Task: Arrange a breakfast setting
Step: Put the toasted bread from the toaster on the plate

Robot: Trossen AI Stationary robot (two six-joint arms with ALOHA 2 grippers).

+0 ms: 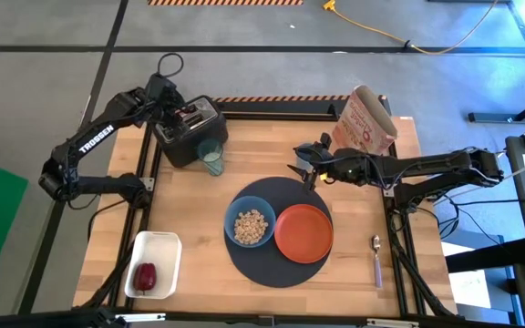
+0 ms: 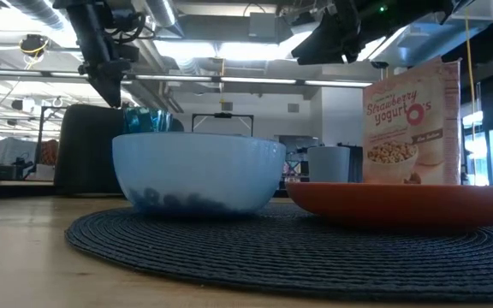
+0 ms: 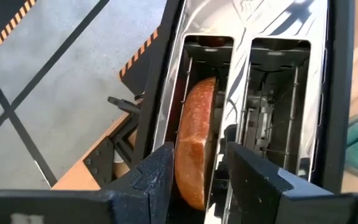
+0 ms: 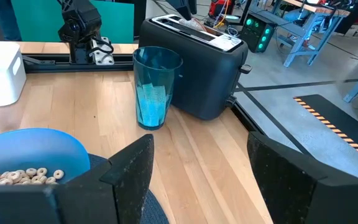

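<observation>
Right under your left gripper [image 3: 197, 177] sits one round slice of toasted bread [image 3: 196, 146], standing on edge in one slot of the black toaster [image 1: 190, 129]; its crust is golden brown and its cut face pale. You have that gripper's fingers [image 3: 151, 174] narrowly parted on either side of the slice, and you cannot tell whether they touch it. The second slot beside it holds only bare wire guides.

Your right gripper [image 1: 303, 162] hangs with its fingers wide apart and nothing between them, high above the table near the far edge of the one round dark blue-grey mat [image 1: 253, 269]. Ahead of that gripper stands one teal glass [image 4: 155, 87], upright and see-through, touching or just beside the toaster's front. Below and near it you have one blue bowl [image 1: 250, 226] on the mat, filled with small pale cereal rings, and one orange plate [image 1: 303, 233] touching the bowl's side, bare on top.

One purple-handled spoon [image 1: 376, 259] lies on the bench off the mat, beyond the plate. One small dark-red fruit [image 1: 145, 275] rests in a white tray [image 1: 158, 246] at the bench's near corner, well apart from both grippers. One red-and-white cereal box [image 1: 365, 120] stands just behind your right gripper.
</observation>
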